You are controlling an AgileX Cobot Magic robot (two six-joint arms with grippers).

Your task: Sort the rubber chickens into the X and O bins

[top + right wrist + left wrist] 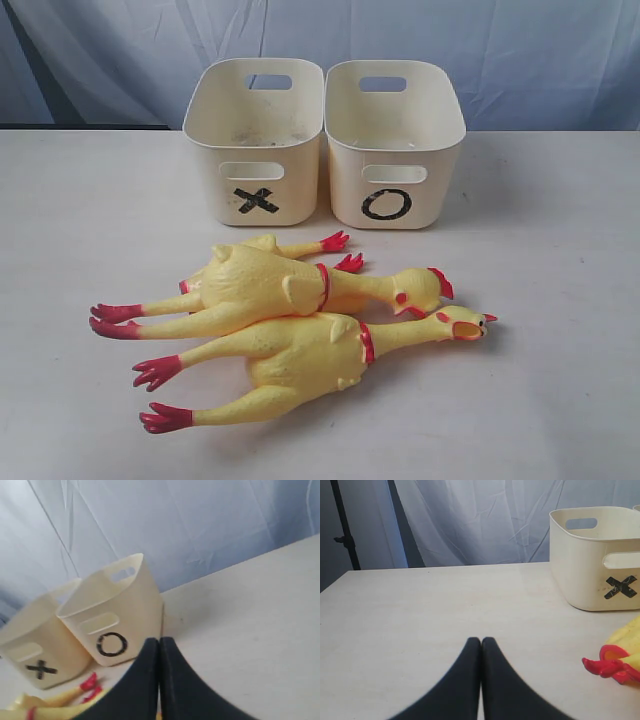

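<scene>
Two long chickens (pixel 290 300) stacked on surface (pixel 100 200) just in front of X bin (pixel 300 185), touching. O bin (pixel 345 190) right beside X bin. Pinched closed, holding nothing: left hand (pixel 481 644), right hand (pixel 159 644).

X bin (pixel 213 160): cream-white tub, black X, upright, left of the pair | O bin (pixel 440 165): matching tub, black O, rims touching | front chicken (pixel 310 360), rear chicken (pixel 260 285): yellow, whole, lying pressed together before the bins, heads right, red feet left | third chicken piece (pixel 262 244): behind them, mostly hidden, red feet pointing right
</scene>
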